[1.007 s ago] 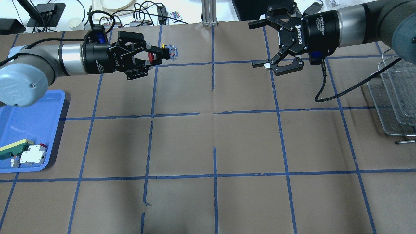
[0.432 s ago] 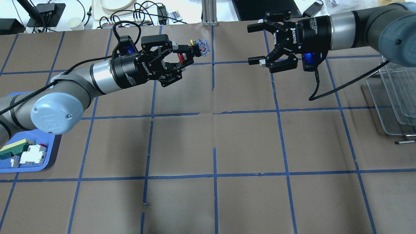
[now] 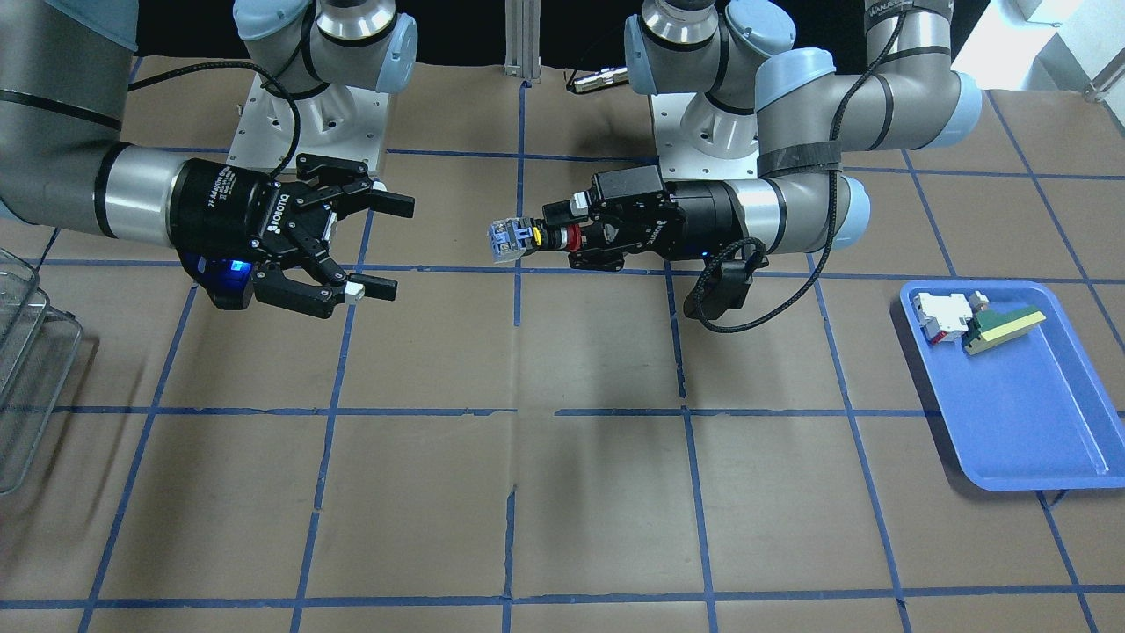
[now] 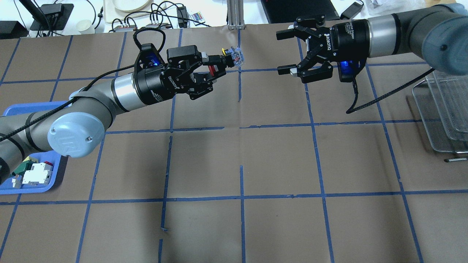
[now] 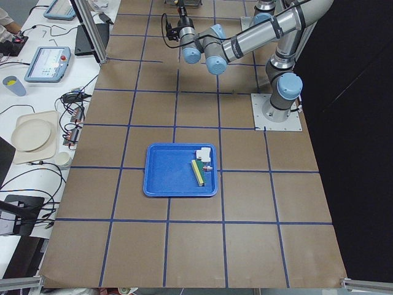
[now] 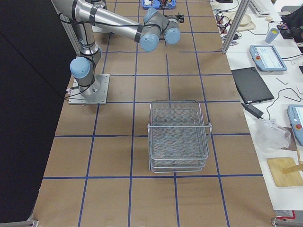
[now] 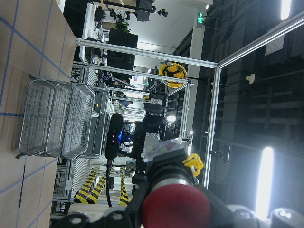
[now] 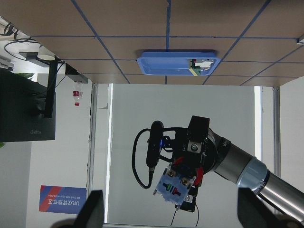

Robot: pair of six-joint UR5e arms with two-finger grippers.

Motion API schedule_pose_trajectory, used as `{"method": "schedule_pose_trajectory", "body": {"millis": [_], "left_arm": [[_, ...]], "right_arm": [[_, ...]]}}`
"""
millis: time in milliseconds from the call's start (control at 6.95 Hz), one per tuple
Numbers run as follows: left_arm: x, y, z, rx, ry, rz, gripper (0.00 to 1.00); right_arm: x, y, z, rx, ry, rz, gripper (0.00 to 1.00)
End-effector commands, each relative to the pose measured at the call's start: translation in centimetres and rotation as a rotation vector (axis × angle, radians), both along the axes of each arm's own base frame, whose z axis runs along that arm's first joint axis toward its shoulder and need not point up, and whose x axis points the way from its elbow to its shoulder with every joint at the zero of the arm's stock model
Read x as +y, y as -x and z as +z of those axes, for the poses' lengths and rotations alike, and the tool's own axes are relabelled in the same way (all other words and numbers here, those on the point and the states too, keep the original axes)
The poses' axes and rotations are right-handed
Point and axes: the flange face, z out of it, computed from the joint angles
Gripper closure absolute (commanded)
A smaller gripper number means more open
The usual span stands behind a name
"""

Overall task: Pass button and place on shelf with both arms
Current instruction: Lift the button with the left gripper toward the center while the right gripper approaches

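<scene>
The button (image 4: 234,57) has a red cap, a yellow ring and a clear bluish block. My left gripper (image 4: 220,64) is shut on it and holds it above the table near the far middle, block pointing at the right arm. In the front view the button (image 3: 508,239) sticks out of the left gripper (image 3: 567,237). My right gripper (image 4: 282,52) is open and empty, facing the button a short gap away; it also shows in the front view (image 3: 391,246). The right wrist view shows the button (image 8: 173,187) straight ahead. The wire shelf (image 4: 444,109) stands at the right edge.
A blue tray (image 4: 25,189) at the near left holds a white-and-red block (image 4: 36,173) and a green-and-yellow part (image 4: 20,167). The brown table (image 4: 241,157) carries a blue tape grid. Cables and devices lie beyond the far edge.
My left arm has carried the button to the right, toward the table's middle line. My right gripper has shifted slightly left and stayed open. The gap between them is smaller.
</scene>
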Motion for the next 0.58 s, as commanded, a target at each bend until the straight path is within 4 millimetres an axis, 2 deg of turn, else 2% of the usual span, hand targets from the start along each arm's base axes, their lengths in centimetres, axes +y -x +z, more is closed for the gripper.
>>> {"method": "schedule_pose_trajectory", "body": {"millis": [0, 144, 288, 432], "left_arm": [[0.4, 0.4, -0.4, -0.015, 0.095, 0.007, 0.76], [1.0, 2.2, -0.2, -0.021, 0.156, -0.024, 0.76], [1.3, 3.1, 0.2, 0.002, 0.193, -0.029, 0.76], [1.3, 3.1, 0.1, 0.002, 0.207, -0.027, 0.77]], "right_arm": [[0.2, -0.8, 0.6, -0.002, 0.011, 0.011, 0.00], [0.8, -2.8, 0.1, -0.014, -0.006, 0.043, 0.00], [1.0, -4.6, 0.4, -0.015, -0.063, 0.060, 0.00], [0.7, -4.6, 0.5, 0.001, -0.089, 0.053, 0.00]]}}
